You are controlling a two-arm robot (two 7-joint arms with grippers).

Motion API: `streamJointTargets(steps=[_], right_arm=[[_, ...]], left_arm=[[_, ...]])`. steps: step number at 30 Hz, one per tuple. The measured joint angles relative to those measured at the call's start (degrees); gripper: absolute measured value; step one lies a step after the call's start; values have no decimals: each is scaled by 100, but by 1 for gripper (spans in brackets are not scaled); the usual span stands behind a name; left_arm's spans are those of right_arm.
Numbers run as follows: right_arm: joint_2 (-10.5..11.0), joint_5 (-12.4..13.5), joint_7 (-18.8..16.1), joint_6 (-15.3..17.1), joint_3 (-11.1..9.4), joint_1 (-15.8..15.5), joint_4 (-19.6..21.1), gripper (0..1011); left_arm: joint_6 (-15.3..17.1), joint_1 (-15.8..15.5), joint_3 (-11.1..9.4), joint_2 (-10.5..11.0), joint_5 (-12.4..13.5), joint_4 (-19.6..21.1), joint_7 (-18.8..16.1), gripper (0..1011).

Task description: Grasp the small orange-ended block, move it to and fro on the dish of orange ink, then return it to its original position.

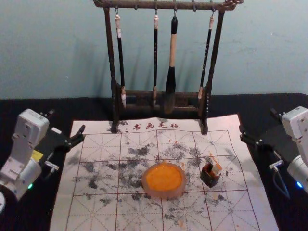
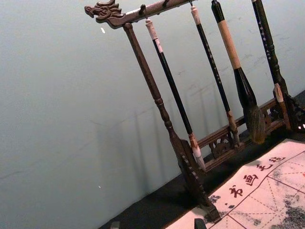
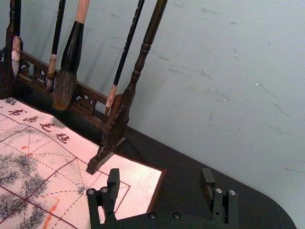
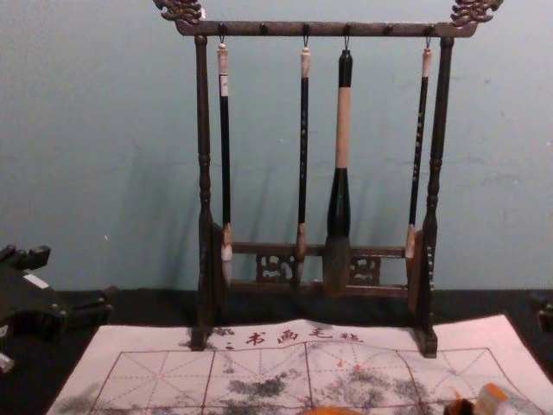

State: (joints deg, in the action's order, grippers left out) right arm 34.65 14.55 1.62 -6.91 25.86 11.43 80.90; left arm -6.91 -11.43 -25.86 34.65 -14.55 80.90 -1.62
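Block (image 1: pixel 217 169) in pot (image 1: pixel 209 180) — dish (image 1: pixel 164 194) L, rack (image 1: pixel 163 5) behind.

Tilted block (image 1: pixel 216 169), apparently orange-ended, near orange-filled dish (image 1: pixel 165 194).

Left arm (image 1: pixel 21 145): pale grey-white, rounded boxy housing, small green light (image 1: pixel 30 186)
Right arm (image 1: pixel 298 126): matching pale housing, small blue light (image 1: pixel 299 184)
Left gripper (image 1: pixel 67 121): black, angular, with a white strip (image 1: pixel 56 130)
Right gripper (image 1: pixel 257 121): black, blocky fingers (image 3: pixel 113 183), round silvery screws (image 3: pixel 152 215), straight-edged crossbar (image 3: pixel 164 222)
Cable by right arm (image 1: pixel 281 190): thin, greyish, curved
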Motion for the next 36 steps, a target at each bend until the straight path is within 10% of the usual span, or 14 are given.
streamJointTargets(steps=[21, 36], right_arm=[[35, 31, -54, 2, -56, -93, 88, 1002], [894, 894, -872, 290, -614, -1680, 1463, 1002]], left_arm=[[0, 0, 0, 0, 0, 0, 0, 1010], [0, 0, 0, 0, 0, 0, 0, 1010]])
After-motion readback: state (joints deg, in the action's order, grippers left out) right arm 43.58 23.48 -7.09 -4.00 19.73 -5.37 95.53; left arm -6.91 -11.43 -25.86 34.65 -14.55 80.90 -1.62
